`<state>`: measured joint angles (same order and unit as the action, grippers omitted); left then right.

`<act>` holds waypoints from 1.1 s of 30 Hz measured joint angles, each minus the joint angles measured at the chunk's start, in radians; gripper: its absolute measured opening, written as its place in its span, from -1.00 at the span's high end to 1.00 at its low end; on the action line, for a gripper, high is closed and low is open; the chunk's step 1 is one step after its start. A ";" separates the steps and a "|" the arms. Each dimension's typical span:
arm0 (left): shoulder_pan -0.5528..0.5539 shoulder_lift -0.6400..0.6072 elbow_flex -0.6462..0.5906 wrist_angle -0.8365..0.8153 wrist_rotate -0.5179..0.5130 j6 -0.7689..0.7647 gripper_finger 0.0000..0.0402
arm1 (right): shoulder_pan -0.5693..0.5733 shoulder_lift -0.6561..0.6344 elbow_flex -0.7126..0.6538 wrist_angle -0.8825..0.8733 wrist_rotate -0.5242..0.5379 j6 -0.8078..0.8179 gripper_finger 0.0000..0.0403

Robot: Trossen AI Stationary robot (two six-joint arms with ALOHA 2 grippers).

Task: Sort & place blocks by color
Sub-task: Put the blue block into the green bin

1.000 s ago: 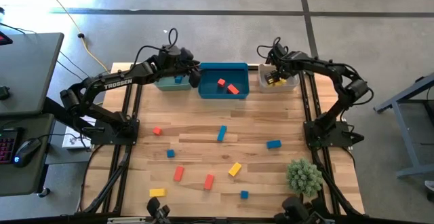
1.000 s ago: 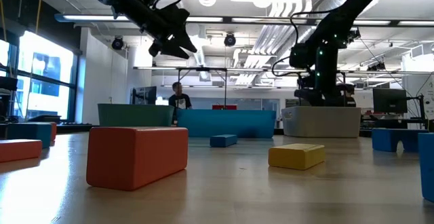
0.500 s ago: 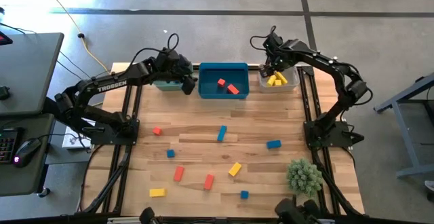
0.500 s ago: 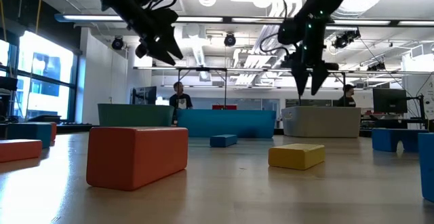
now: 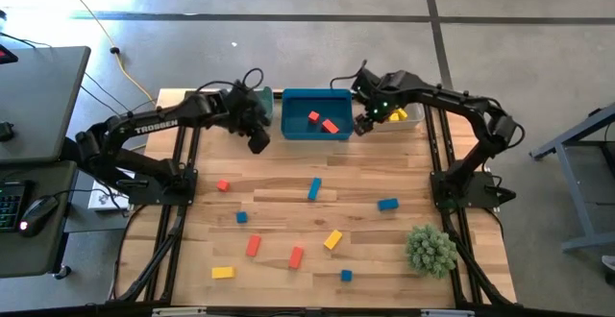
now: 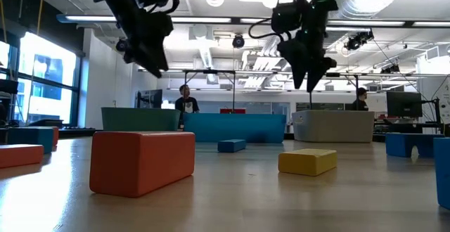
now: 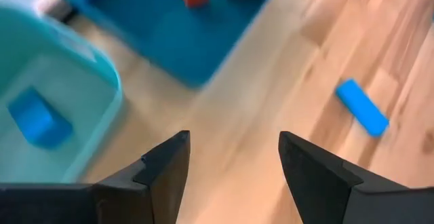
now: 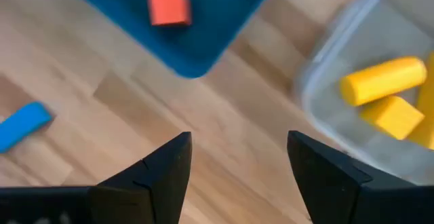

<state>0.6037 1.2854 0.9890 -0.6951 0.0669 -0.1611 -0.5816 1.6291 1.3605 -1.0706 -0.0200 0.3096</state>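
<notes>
Blocks [image 5: 314, 189] lie scattered, long axes pointing seemingly every way.

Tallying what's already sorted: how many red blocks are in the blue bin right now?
2: one red cube and one red bar beside it, both inside the blue bin. The bin's walls could hide another.

— Any lettering to read?
— Only "TROSSEN", white capitals along the left arm [image 5: 159, 126], left of centre in the high view.
— Anything elsewhere?
— Nothing legible on bins, blocks or room.
</notes>
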 joint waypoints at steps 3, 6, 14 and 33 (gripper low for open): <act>-0.029 0.000 0.000 -0.073 0.000 -0.045 -0.06 | 0.039 0.000 0.000 0.006 0.001 -0.001 -0.15; -0.074 0.000 0.000 -0.128 -0.002 -0.047 -0.06 | 0.059 0.000 0.000 0.014 0.019 -0.003 -0.15; -0.268 0.000 0.000 -0.215 -0.047 -0.046 -0.06 | 0.060 0.000 0.000 0.011 -0.016 -0.003 -0.15; -0.756 0.001 -0.041 -0.282 -0.162 -0.265 -0.06 | 0.061 0.000 0.000 0.021 -0.060 -0.179 -0.15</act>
<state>-0.1519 1.2865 0.9476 -0.9768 -0.0948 -0.4257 -0.5208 1.6291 1.3602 -1.0496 -0.0795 0.1302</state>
